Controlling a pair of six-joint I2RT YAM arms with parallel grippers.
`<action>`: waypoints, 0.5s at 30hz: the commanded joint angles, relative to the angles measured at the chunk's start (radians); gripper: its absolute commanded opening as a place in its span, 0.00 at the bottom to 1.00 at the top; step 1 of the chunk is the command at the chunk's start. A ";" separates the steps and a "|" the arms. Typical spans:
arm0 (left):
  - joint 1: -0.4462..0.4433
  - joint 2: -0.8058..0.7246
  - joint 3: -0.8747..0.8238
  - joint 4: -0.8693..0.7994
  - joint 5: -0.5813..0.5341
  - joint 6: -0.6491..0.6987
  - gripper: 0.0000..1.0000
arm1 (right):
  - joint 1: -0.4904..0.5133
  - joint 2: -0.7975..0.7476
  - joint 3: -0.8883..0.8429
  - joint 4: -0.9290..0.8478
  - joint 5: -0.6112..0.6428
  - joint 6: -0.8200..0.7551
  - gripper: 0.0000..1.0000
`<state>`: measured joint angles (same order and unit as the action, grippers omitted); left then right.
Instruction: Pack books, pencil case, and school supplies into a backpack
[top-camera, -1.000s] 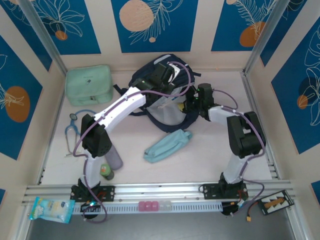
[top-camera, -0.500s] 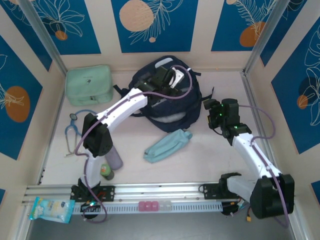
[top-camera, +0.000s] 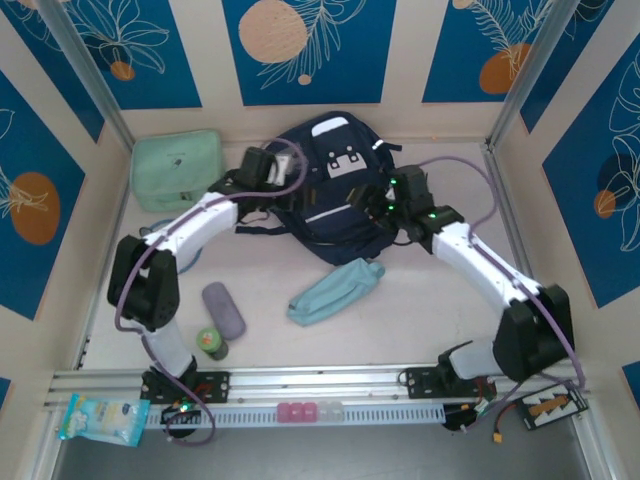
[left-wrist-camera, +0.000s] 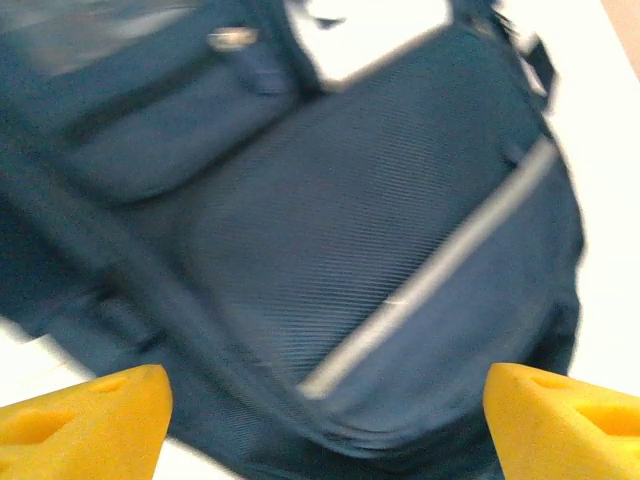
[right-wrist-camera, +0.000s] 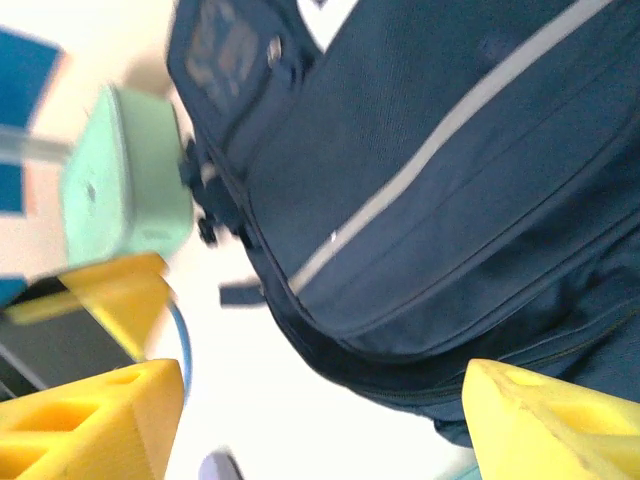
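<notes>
From above, the backpack (top-camera: 335, 190) lies at the far side of the desk (top-camera: 430, 300), with the left gripper (top-camera: 272, 178) and right gripper (top-camera: 388, 200) on either side of it. The pencil case (top-camera: 335, 290) lies nearer. On the left wrist, the fingers (left-wrist-camera: 90, 410) stand wide apart over navy fabric. On the right wrist they are likewise spread, holding nothing.

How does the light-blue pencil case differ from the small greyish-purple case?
The pencil case is longer and creased; the purple case is shorter and smooth. The pencil case lies close to the backpack; the purple case lies beside the green bottle. Both rest on the table, outside the backpack.
</notes>
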<state>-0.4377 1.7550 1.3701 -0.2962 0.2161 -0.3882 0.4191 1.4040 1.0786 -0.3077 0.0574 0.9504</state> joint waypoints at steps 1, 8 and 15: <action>0.062 -0.004 -0.090 0.060 0.052 -0.194 0.77 | 0.037 0.085 0.026 -0.029 -0.058 -0.012 0.74; 0.132 0.116 -0.056 -0.003 -0.020 -0.288 0.56 | 0.039 0.186 0.047 -0.021 -0.083 0.011 0.73; 0.157 0.245 0.050 0.021 -0.002 -0.311 0.48 | 0.015 0.215 0.022 -0.013 -0.097 0.038 0.73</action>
<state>-0.3016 1.9675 1.3655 -0.2935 0.2020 -0.6716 0.4492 1.6070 1.0939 -0.3222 -0.0097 0.9646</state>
